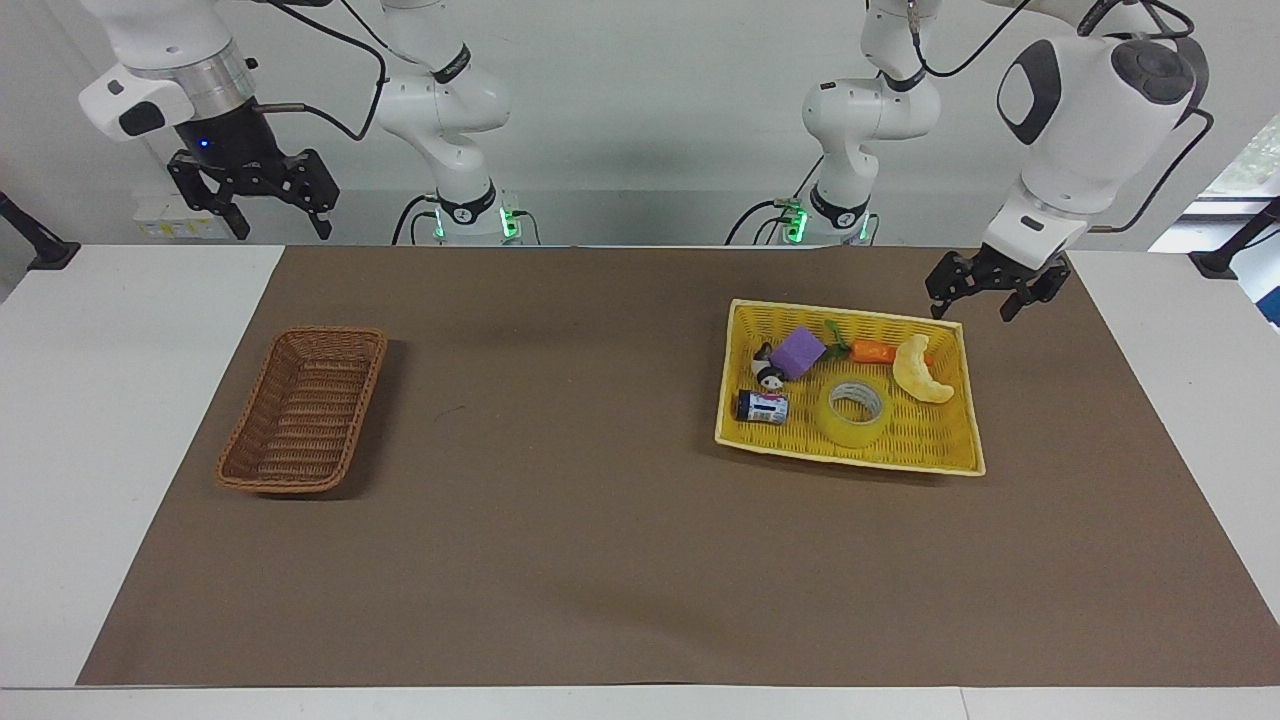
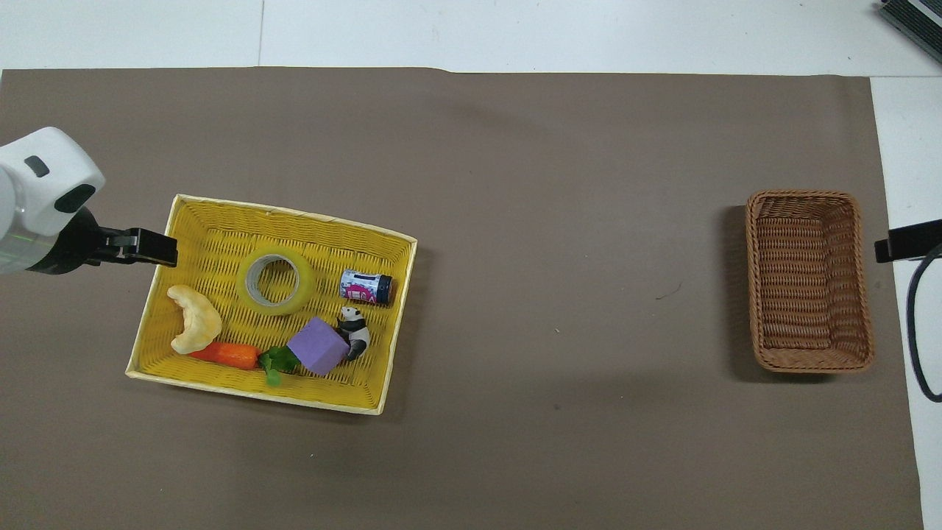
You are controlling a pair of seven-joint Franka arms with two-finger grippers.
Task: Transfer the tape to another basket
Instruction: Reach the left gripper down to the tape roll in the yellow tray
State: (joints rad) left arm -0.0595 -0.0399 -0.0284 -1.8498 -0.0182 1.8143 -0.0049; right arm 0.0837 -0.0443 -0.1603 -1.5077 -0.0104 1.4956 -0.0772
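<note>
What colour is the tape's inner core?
Pale grey-white, inside the translucent yellow tape; the overhead view shows it best.

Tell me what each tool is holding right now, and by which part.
Nothing is held. The left tool hangs open over the yellow tray's corner; the right tool waits, open. The tape lies untouched.

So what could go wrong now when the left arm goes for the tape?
1. The tape lies flat in the yellow tray, close to the crescent toy and the small can; the open left pincer may bump them.
2. A finger must probably enter the core, so a small miss could push the roll away.
3. The basket is at the right arm's end, a long carry.
</note>
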